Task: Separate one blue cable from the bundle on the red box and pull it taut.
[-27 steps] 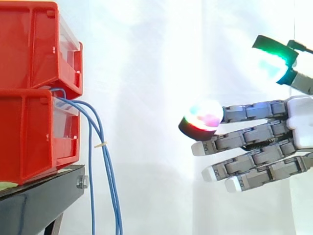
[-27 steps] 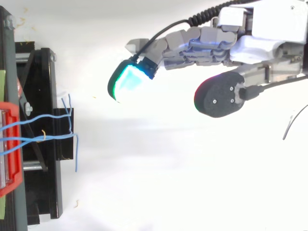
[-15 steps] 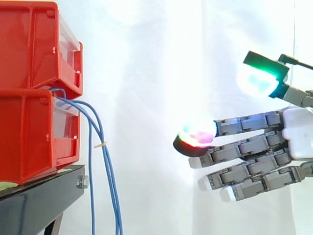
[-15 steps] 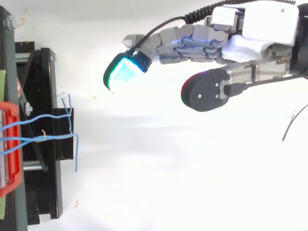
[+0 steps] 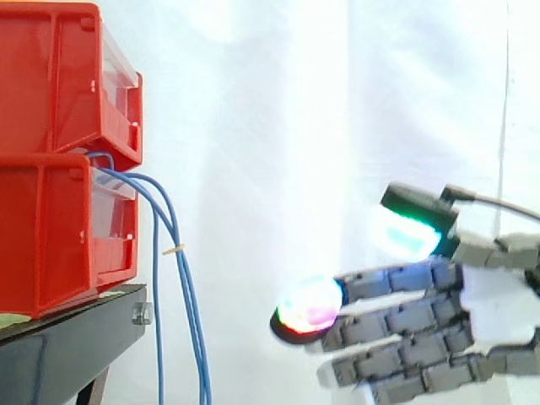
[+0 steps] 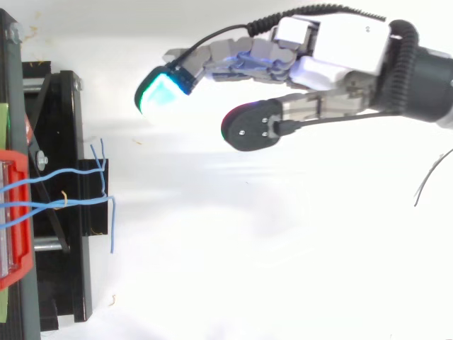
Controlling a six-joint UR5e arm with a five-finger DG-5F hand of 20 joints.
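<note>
Several thin blue cables (image 5: 175, 278) come out between the two stacked red bins (image 5: 59, 160) at the left and hang down past the black stand. A small pale tie (image 5: 174, 249) sits on them. From above, the cables (image 6: 67, 202) run rightward off the red bin (image 6: 15, 219) over the stand. The hand (image 5: 422, 325) is low at the right of the side view, open, its fingers stretched toward the cables and well apart from them. In the top view the hand (image 6: 283, 64) lies above and to the right of the cable ends, holding nothing.
The black stand (image 5: 67, 346) carries the bins, with a bolt (image 5: 142, 314) at its right end. A white curtain forms the backdrop. A thin dark wire (image 6: 432, 177) curves at the top view's right edge.
The hand has dropped lower and moved left toward the cables, still open. The cables and bins have not moved.
</note>
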